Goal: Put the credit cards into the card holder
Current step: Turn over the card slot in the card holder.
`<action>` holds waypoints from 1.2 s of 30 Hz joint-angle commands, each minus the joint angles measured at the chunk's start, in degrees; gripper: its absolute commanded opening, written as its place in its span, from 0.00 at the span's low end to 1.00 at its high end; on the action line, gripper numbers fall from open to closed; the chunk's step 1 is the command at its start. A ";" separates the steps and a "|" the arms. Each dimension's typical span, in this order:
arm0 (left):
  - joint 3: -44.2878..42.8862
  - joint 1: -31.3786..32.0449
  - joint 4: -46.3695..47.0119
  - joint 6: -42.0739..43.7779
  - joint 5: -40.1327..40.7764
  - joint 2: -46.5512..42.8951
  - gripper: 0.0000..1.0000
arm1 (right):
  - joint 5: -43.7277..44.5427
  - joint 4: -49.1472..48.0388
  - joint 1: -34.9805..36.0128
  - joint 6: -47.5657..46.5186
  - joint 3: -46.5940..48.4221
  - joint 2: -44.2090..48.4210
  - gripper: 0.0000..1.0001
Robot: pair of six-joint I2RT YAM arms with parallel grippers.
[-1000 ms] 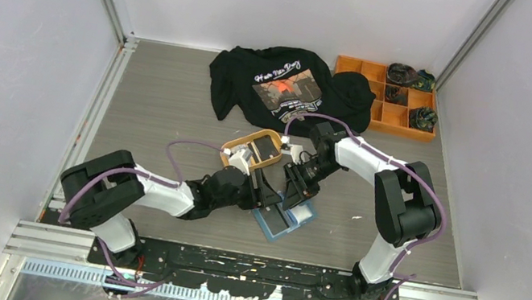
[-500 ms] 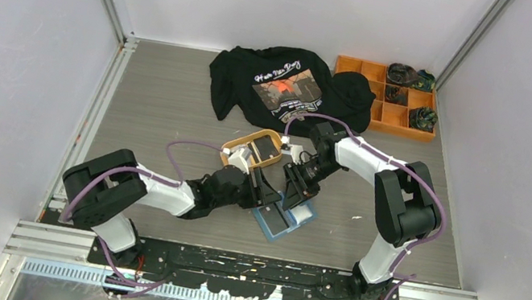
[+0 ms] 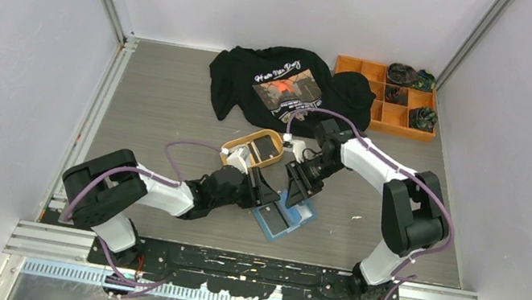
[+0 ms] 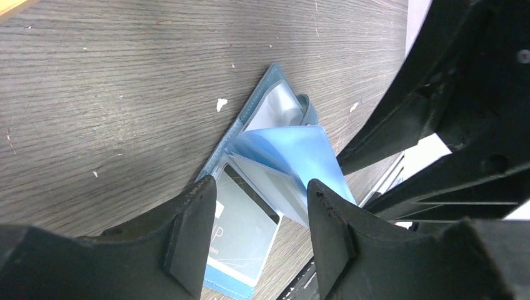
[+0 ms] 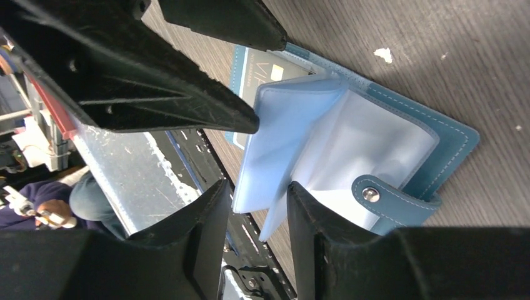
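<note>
The table [image 3: 146, 114] carries all items. The left arm [image 3: 157, 193] lies low, with its elbow folded near its base and its forearm reaching right toward the centre. The right arm [image 3: 374, 164] arches up from its base and folds back to the left, wrist pitched down.

A black T-shirt [image 3: 243, 73] and an orange compartment box [image 3: 394, 118] occupy the far side, the shirt's near edge right beside the right wrist. An orange oval tray [image 3: 234, 147] sits just beyond the left wrist.

The card holder [image 3: 285, 220] lies open and flat near the table's near edge, close to the black base rail [image 3: 243, 264]. Bare surface extends to its left and right.

The left gripper [image 4: 262, 187] has its fingers spread wide, down at the holder's card side, clamping nothing. The right gripper [image 5: 259, 187] also has its jaws apart. A light-blue pocket leaf [image 5: 281, 137] stands up with its free edge unclamped in the gap between them.

One dark card [image 4: 244, 228] sits in a cover pocket. The snap tab [image 5: 394, 201] lies on the opposite cover.
</note>
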State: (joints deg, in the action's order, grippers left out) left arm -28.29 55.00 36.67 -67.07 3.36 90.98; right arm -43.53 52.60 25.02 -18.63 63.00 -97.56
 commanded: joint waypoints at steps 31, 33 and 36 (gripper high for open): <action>0.20 -0.33 4.56 0.50 -1.78 1.63 0.55 | 14.88 -25.65 8.79 -29.33 -26.03 28.86 0.92; 0.28 -0.36 4.51 0.53 -1.83 1.47 0.55 | 16.27 -26.34 9.20 -28.62 -25.82 28.55 0.91; 0.29 -0.35 4.49 0.59 -1.82 1.37 0.56 | 17.17 -26.61 9.20 -28.54 -25.97 28.88 0.87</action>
State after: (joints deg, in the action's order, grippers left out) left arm -28.14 54.94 38.79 -67.07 1.83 92.40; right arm -29.56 29.65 34.06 -48.34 36.69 -69.14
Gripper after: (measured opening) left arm 0.554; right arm 0.884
